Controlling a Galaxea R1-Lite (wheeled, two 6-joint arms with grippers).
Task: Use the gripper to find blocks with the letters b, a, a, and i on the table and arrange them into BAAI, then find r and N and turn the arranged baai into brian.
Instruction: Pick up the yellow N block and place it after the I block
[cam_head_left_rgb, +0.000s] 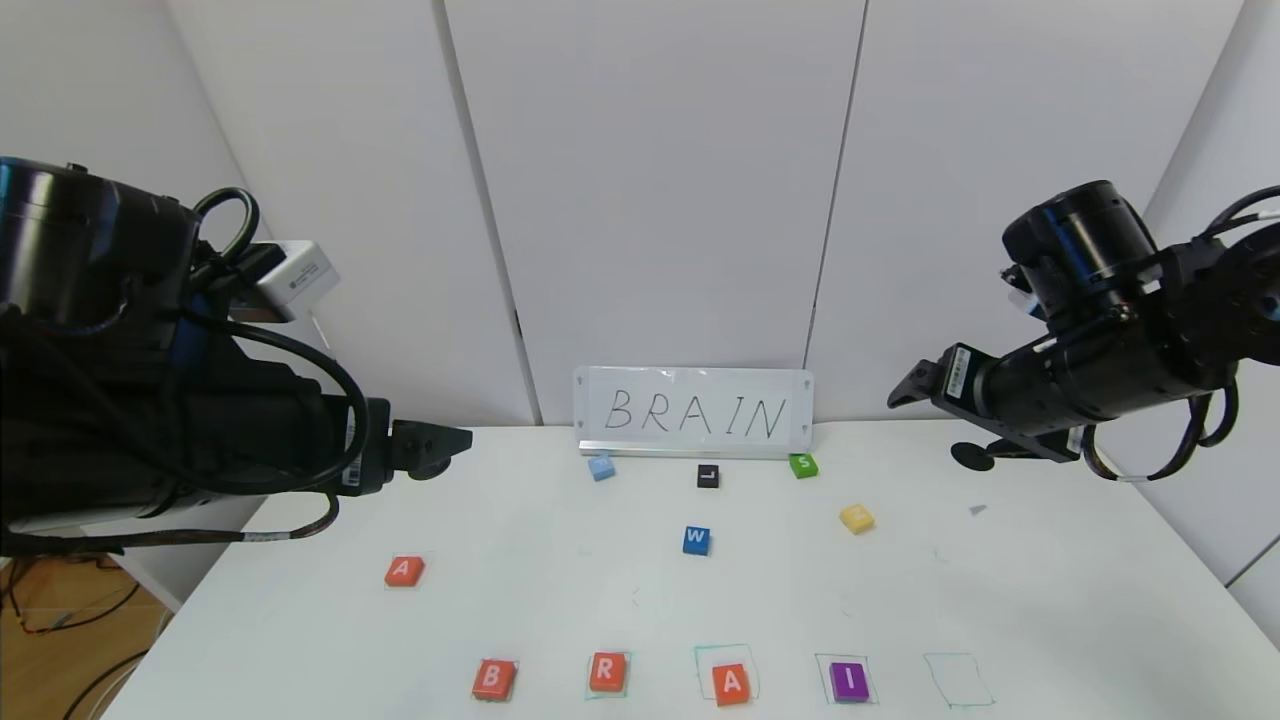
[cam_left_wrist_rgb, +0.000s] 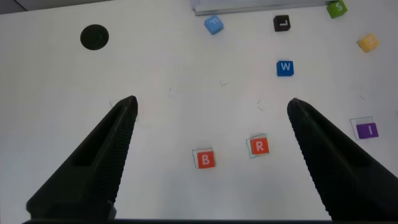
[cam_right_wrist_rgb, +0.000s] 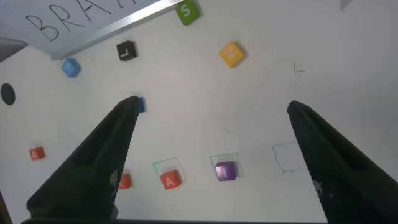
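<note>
Along the table's (cam_head_left_rgb: 1050, 600) front edge lie orange-red B (cam_head_left_rgb: 490, 678), r (cam_head_left_rgb: 607, 672), A (cam_head_left_rgb: 731, 684) and purple I (cam_head_left_rgb: 849, 681), each on a green drawn square. The second A (cam_head_left_rgb: 404, 571) lies apart, farther back on the left. The yellow N (cam_head_left_rgb: 857, 518) sits back right. My left gripper (cam_head_left_rgb: 430, 450) hangs open high over the left side, with B (cam_left_wrist_rgb: 204, 158) and r (cam_left_wrist_rgb: 259, 146) far below it. My right gripper (cam_head_left_rgb: 905, 390) hangs open high on the right, with A (cam_right_wrist_rgb: 169, 180), I (cam_right_wrist_rgb: 224, 170) and N (cam_right_wrist_rgb: 231, 53) below it. Neither holds anything.
A sign reading BRAIN (cam_head_left_rgb: 694, 412) leans on the back wall. In front of it lie a light blue block (cam_head_left_rgb: 601, 466), a black L (cam_head_left_rgb: 708, 476), a green S (cam_head_left_rgb: 803, 465) and a blue W (cam_head_left_rgb: 696, 540). An empty green square (cam_head_left_rgb: 958, 680) lies right of I.
</note>
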